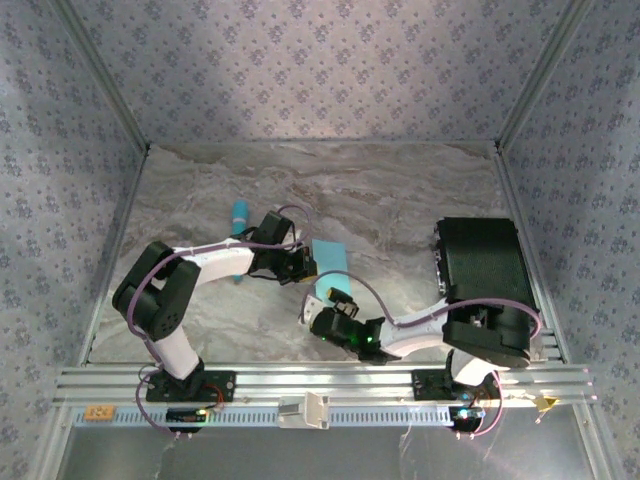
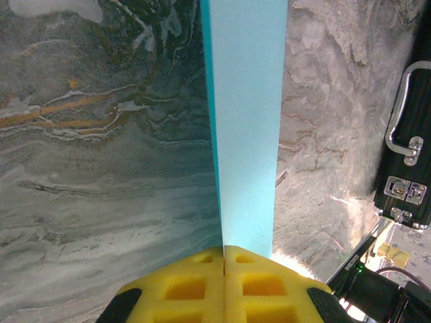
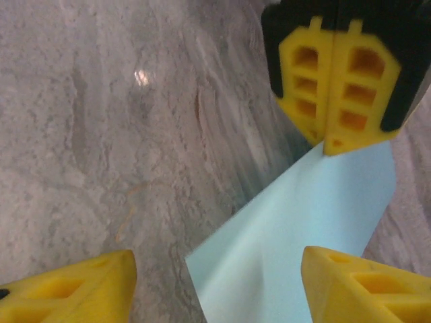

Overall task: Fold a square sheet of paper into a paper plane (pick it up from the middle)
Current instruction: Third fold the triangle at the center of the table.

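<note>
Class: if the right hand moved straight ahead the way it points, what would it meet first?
Probably the square sheet of paper, just ahead between its open fingers; the shut left hand pinching it sits farther on, though depth is unclear.

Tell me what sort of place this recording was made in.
Most likely a purpose-built robot test cell, not a home or workshop: patterned wall panels box in a marble-look table on three sides, and an aluminium rail along the near edge carries the left arm and right arm.
</note>
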`<state>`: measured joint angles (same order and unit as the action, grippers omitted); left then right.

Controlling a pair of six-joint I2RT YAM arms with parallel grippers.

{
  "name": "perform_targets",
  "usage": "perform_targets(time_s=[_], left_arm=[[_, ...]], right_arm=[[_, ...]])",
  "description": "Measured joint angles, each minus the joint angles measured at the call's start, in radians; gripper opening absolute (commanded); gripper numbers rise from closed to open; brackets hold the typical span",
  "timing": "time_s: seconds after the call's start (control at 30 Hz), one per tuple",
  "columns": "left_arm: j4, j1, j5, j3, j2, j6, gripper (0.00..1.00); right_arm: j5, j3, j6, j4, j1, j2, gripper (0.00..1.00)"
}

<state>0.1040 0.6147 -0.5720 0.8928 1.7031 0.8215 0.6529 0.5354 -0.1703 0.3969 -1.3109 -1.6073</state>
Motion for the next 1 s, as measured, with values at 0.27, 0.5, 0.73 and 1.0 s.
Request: perform_targets(time_s=[0.27, 0.5, 0.73, 1.0], left_arm=[[-0.001, 0.000, -0.002, 0.000, 0.000, 0.000, 0.05], [-0.002, 0.000, -0.004, 0.000, 0.000, 0.000, 0.05], [-0.003, 0.000, -0.004, 0.000, 0.000, 0.001, 0.05], [-0.003, 0.000, -0.004, 0.000, 0.000, 0.003, 0.05]], right_arm=[[0.051, 0.005, -0.003, 0.034, -0.003, -0.008, 0.49], [0.050, -0.015, 0.017, 0.019, -0.003, 0.023, 0.34], [0.047, -0.016, 0.031, 0.003, -0.003, 0.043, 0.27], [0.046, -0.016, 0.039, -0.007, -0.003, 0.043, 0.19]])
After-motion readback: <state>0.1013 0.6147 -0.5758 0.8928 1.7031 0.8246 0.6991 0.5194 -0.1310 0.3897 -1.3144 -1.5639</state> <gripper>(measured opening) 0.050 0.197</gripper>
